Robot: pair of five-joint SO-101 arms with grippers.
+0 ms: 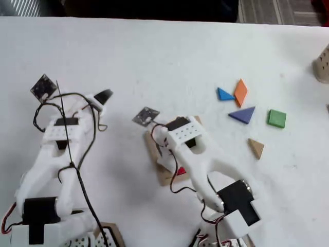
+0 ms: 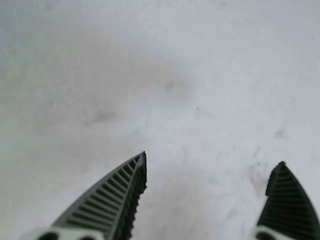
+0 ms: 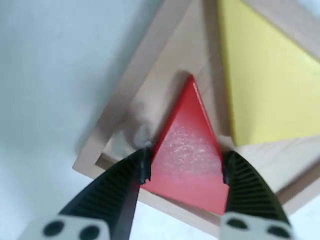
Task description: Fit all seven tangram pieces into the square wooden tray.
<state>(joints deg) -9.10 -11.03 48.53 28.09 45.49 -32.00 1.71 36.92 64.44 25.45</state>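
While poised over the near corner of the square wooden tray [image 3: 125, 100], right jaws closed part-way on a red triangular piece [image 3: 187, 150], one dark tip pressed on each slanted side. Sharp tip of the red piece pointing to the inside of the tray, broad end above the rim; cannot tell whether flat on the tray floor or a little lifted. Just beside it, inside the same tray, a large yellow triangular piece [image 3: 265, 80].

From above, tray in the middle of the white bench [image 1: 154, 56], mostly hidden under the right arm [image 1: 205, 164], with only its left rim and a bit of red visible.

To the right of the tray, well apart from it, five loose pieces on the bench: a small blue triangle [image 1: 224, 94] touching an orange parallelogram [image 1: 240, 92], nearer a purple triangle [image 1: 242, 114], to its right a green square [image 1: 276, 118], and nearest a plain wooden triangle [image 1: 256, 148].

Left arm [image 1: 56, 149] at the left side of the bench, far from all pieces. Left jaws spread wide over bare bench, nothing between them.
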